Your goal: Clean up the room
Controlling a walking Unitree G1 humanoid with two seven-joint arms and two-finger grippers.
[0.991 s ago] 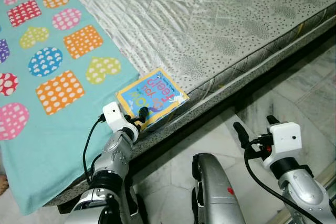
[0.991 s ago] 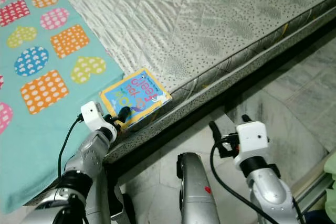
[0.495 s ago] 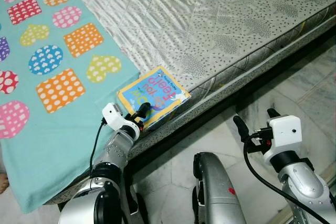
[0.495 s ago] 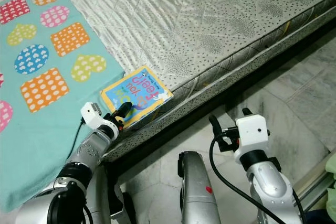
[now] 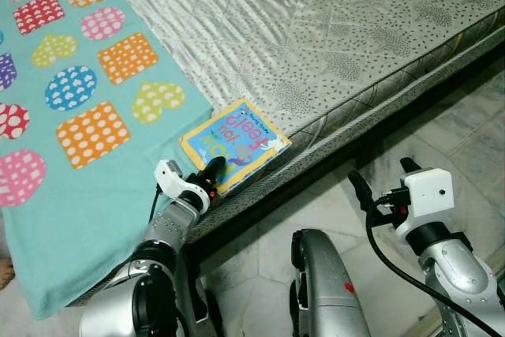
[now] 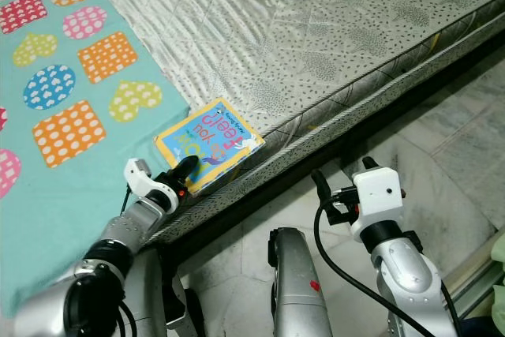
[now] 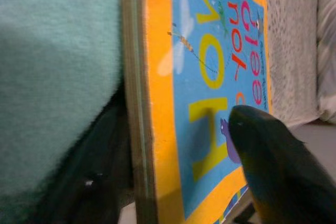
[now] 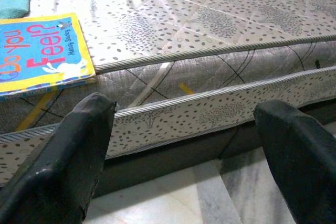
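Now, close your left tool (image 5: 211,173) on the book (image 5: 235,144) at the bed's (image 5: 331,45) edge, then lift straight toward twelve o'clock, keeping the right tool (image 5: 379,181), fingers apart, idle at four o'clock.

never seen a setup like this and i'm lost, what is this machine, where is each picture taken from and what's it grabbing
This is a humanoid robot tidying a room. Two pictures come from the cameras in its head, looking down at its own silver arms; the other two come from cameras on its wrists, looking along each end effector's two black fingers.

Before it is a bed: a grey quilted mattress partly covered by a teal blanket with coloured hearts and squares. A children's board book lies at the bed's edge.

The left end effector is at the book's near corner. Its wrist view shows one finger over the cover and the other under the book, but it has not closed on it yet. The right end effector is open, over the marble floor, holding nothing.
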